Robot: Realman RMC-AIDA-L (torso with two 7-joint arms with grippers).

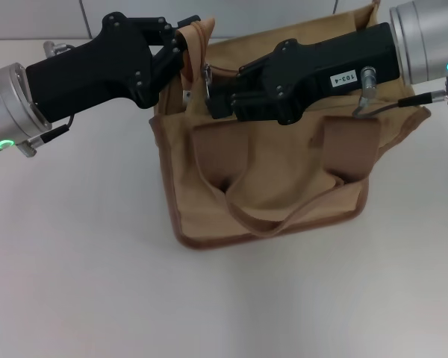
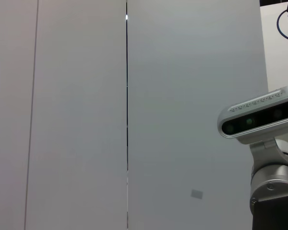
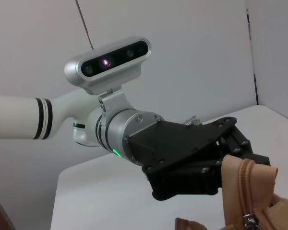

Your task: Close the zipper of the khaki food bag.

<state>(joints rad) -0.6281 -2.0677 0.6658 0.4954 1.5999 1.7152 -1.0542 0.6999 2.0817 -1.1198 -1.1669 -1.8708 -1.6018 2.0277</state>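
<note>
The khaki food bag (image 1: 284, 175) stands upright in the middle of the white table, one loop handle (image 1: 276, 216) hanging down its front. My left gripper (image 1: 184, 45) is shut on the bag's left end tab (image 3: 247, 184), holding it up. My right gripper (image 1: 211, 89) reaches in from the right along the bag's top. Its fingers are partly open at the silver pull tab (image 1: 207, 74) of the zipper (image 1: 228, 71), close to the left end. In the right wrist view, the left gripper (image 3: 237, 155) pinches the khaki fabric and the pull tab (image 3: 251, 221) shows at the picture's edge.
White table (image 1: 82, 261) lies all around the bag, with a tiled wall behind it. The left wrist view shows only the wall panels and the right arm's wrist camera (image 2: 259, 117).
</note>
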